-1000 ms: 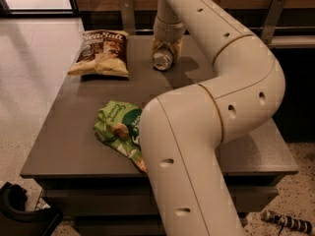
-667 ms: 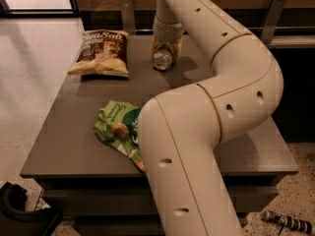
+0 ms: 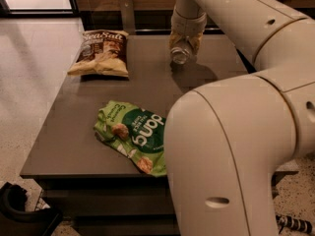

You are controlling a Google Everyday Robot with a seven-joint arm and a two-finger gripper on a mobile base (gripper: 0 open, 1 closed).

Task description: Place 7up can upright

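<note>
The 7up can [image 3: 179, 53] is a small silvery can, tilted with one shiny round end facing the camera, at the far middle of the grey table [image 3: 74, 132]. My gripper [image 3: 184, 44] reaches down from the arm above and is shut on the can, with pale fingers [image 3: 196, 41] on either side of it. The can seems to hang just above the tabletop, and its shadow falls on the surface to the right below it.
A brown Sea Salt snack bag [image 3: 102, 53] lies at the far left of the table. A green snack bag [image 3: 133, 134] lies near the front edge. My large white arm [image 3: 231, 146] covers the table's right side. A dark object [image 3: 19, 213] sits on the floor at bottom left.
The gripper and the can have shifted a little to the right and slightly up from the table. The arm's big elbow has swung right. Both bags lie as before.
</note>
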